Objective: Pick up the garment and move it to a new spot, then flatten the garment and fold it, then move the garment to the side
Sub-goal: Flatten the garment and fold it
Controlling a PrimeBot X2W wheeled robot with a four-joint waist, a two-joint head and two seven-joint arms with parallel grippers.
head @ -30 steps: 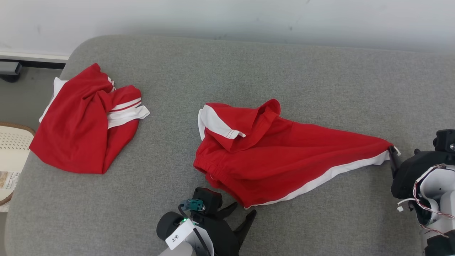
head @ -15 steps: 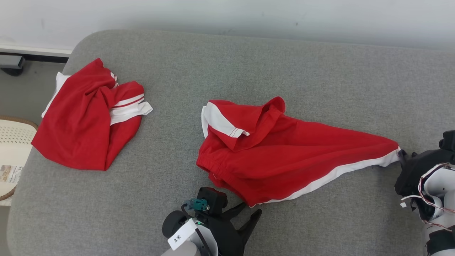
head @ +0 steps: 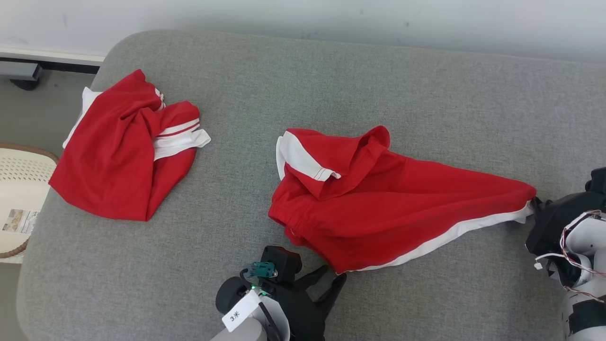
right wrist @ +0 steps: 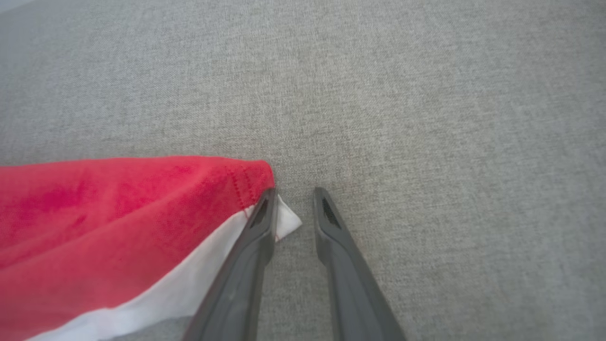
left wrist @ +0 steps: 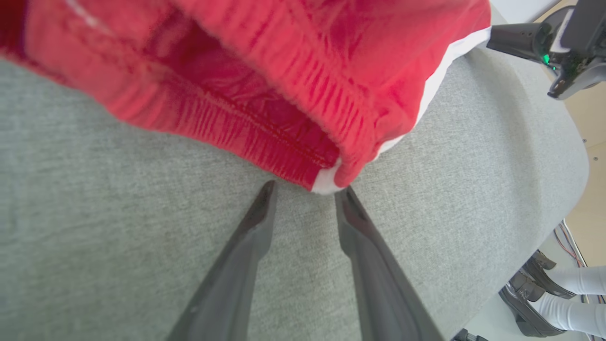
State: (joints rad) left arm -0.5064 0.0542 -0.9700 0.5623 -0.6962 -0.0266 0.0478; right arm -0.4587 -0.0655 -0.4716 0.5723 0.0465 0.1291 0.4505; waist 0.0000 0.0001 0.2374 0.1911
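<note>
The garment (head: 388,203), red shorts with a white side stripe, lies crumpled on the grey cushion (head: 331,85), one corner drawn out to the right. My left gripper (head: 334,274) sits at its near hem. In the left wrist view the left gripper (left wrist: 307,189) is open, and the elastic hem corner of the garment (left wrist: 326,182) lies just ahead of the tips. My right gripper (head: 535,204) is at the stretched corner. In the right wrist view the right gripper (right wrist: 293,190) has a narrow gap, and the white tip of the garment (right wrist: 286,219) pokes in beside the left finger.
A second red and white garment (head: 123,151) lies bunched at the cushion's far left. A pale woven basket (head: 19,189) stands on the floor beyond the left edge. A white wall runs behind. A person's dark shoes (left wrist: 530,284) show past the cushion's edge in the left wrist view.
The head camera has shifted, so the whole picture slid right and up. Both grippers' jaws have narrowed. The left fingers have come closer to the near hem corner.
</note>
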